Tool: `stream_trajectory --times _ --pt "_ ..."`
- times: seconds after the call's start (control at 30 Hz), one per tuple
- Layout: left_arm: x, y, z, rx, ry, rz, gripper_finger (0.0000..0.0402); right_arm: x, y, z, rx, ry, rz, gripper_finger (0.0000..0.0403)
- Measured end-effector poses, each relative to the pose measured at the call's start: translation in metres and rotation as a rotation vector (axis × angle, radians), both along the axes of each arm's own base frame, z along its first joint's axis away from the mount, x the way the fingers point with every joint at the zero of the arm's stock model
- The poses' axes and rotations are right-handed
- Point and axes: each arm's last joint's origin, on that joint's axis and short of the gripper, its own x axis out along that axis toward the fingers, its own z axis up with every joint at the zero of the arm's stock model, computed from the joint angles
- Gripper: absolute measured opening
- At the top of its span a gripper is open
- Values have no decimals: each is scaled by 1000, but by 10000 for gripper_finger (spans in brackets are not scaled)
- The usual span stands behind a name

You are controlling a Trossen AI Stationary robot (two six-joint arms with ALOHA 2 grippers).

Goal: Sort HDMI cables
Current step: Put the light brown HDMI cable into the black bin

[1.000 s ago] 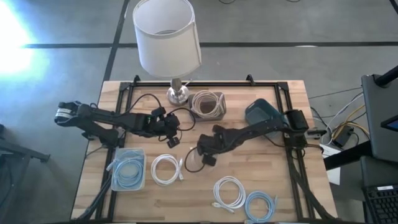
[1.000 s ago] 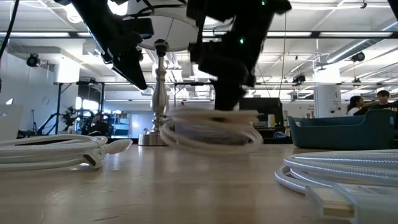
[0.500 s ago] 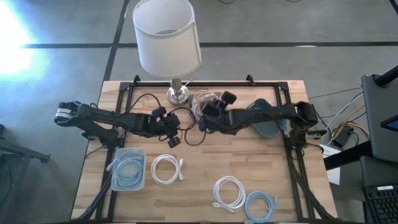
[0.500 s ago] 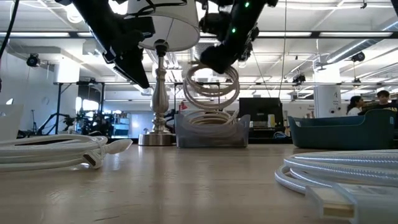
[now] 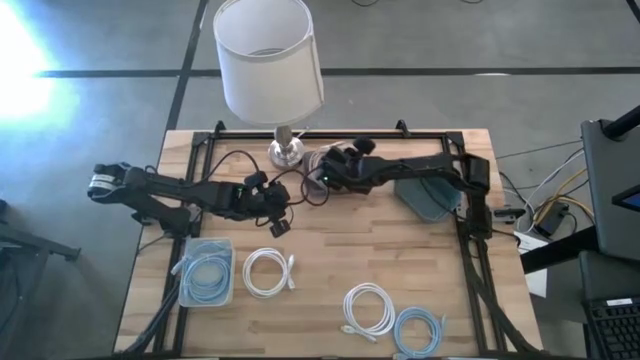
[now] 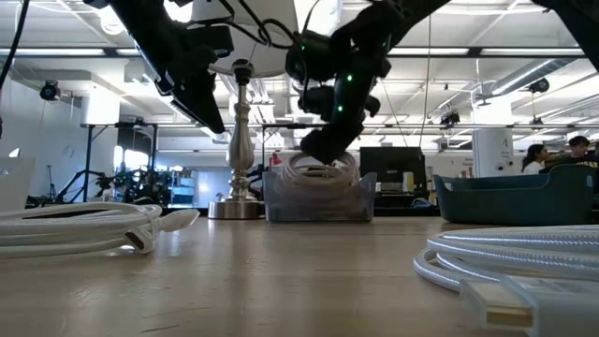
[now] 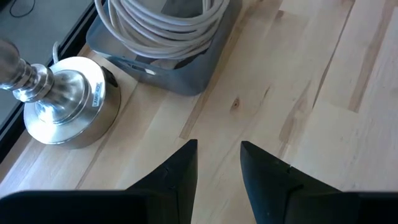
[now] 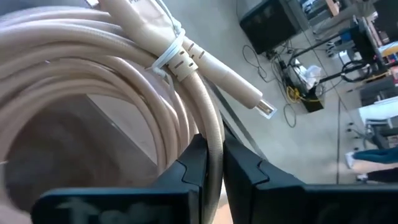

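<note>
My right gripper [image 5: 322, 180] reaches from the table's right to the grey bin [image 5: 350, 178] beside the lamp base and is shut on a beige HDMI cable coil [image 6: 319, 171]. That coil sits at the bin's [image 6: 318, 201] top, on other beige coils. My left gripper [image 5: 276, 212] hovers open over bare wood left of the bin, holding nothing; its wrist view shows the bin with beige coils [image 7: 163, 25]. A light blue coil [image 5: 207, 272] lies in a clear bin. Two white coils [image 5: 268, 272] [image 5: 368, 308] and a light blue coil [image 5: 420, 330] lie flat on the table. My right gripper pinches one strand of the beige coil [image 8: 215, 146] between its two fingers [image 8: 191, 167], near the zip-tied plug end [image 8: 186, 59]. It comes from above, slanting in from the table's right. The coil hangs below the fingers with its lower part in the grey bin.
A lamp with a white shade [image 5: 268, 60] and metal base [image 5: 286, 150] stands at the far edge beside the grey bin. A blue-grey bin [image 5: 432, 195] sits to the right under my right arm. Bare wood [image 5: 330, 250] lies in the middle of the table.
My right gripper lifted the beige coil off the middle of the table, carried it up and toward the far edge, then lowered it into the grey bin. The coil first hung clear above the bin and now rests on the coils there. The fingers stayed shut on it.
</note>
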Motion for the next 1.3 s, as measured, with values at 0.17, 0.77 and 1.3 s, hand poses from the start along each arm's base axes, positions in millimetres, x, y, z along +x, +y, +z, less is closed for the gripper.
stream_trajectory --times 0.17,0.77,1.3 --pt "0 0 0 0 -1 0 125 3 -3 -12 -3 52 14 51" --pt "1 0 1 0 -9 -1 125 -2 -1 16 5 -13 34 133" --pt "1 0 1 -1 -11 0 125 -7 7 17 51 -7 35 141"
